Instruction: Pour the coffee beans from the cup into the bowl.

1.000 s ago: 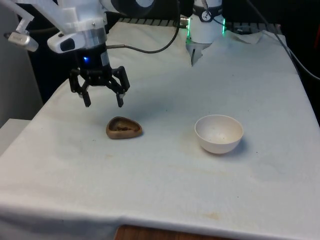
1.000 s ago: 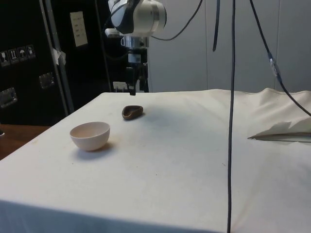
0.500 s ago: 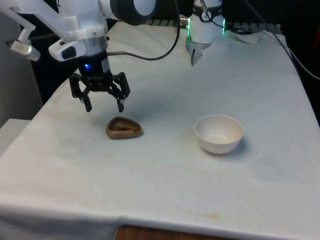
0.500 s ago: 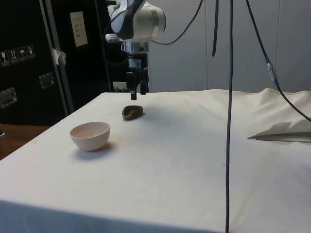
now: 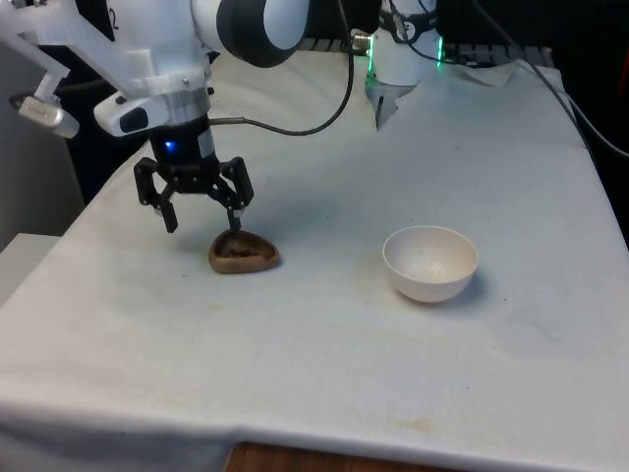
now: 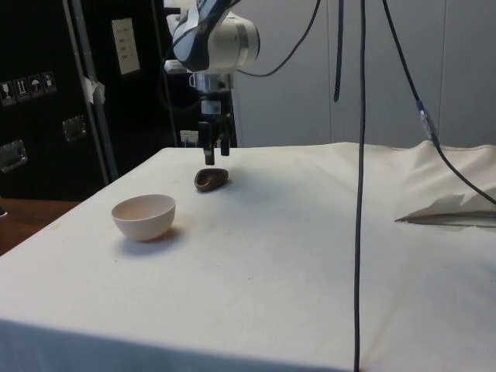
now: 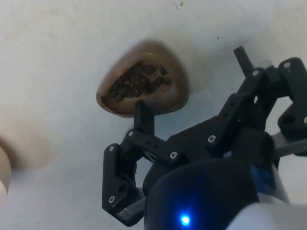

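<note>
Over small brown wooden cup [image 5: 243, 253] of coffee beans [image 7: 139, 80]: black two-finger gripper [image 5: 200, 210] lowered, fingers spread open, nothing grasped; white bowl [image 5: 429, 263] unfilled.

A table under a white cloth [image 6: 294, 256] stands before dark cabinets [image 6: 46, 93] and pale wall panels [image 6: 465, 70].

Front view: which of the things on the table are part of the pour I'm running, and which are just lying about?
Part of the job:
- brown cup holding coffee beans
- white bowl, to the front view's right of the cup
- gripper, open, just above the cup

Lying about:
- crumpled fold of white cloth at the table's edge in the side view
- black cable hanging in the side view
</note>
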`<state>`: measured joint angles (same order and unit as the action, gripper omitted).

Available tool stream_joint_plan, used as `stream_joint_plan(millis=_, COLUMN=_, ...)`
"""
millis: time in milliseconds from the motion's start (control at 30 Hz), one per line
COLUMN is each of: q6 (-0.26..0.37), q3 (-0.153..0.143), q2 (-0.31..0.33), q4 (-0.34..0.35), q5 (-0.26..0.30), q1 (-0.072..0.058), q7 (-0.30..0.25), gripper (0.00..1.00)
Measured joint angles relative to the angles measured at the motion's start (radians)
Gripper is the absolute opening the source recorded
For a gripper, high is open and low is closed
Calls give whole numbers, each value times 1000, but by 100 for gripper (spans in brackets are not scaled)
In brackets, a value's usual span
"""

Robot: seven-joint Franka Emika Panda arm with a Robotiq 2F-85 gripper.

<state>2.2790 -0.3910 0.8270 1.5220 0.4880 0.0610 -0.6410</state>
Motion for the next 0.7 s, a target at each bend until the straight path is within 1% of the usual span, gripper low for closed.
stream_joint_plan(millis=200, q6=0, q3=0, q2=8, q4=-3, q5=0, q1=0, q7=0, gripper=100)
stream_joint_plan(millis=333, q6=0, q3=0, q2=27, q4=-18, q5=0, q1=2, q7=2, gripper=100)
stream_joint_plan(millis=500, q6=0, q3=-1, q2=43, q4=-34, q5=2, q1=6, q7=2, gripper=100)
stream_joint_plan(millis=700, q6=-2, q3=-1, q2=65, q4=-61, q5=20, q1=13, q7=-7, gripper=100)
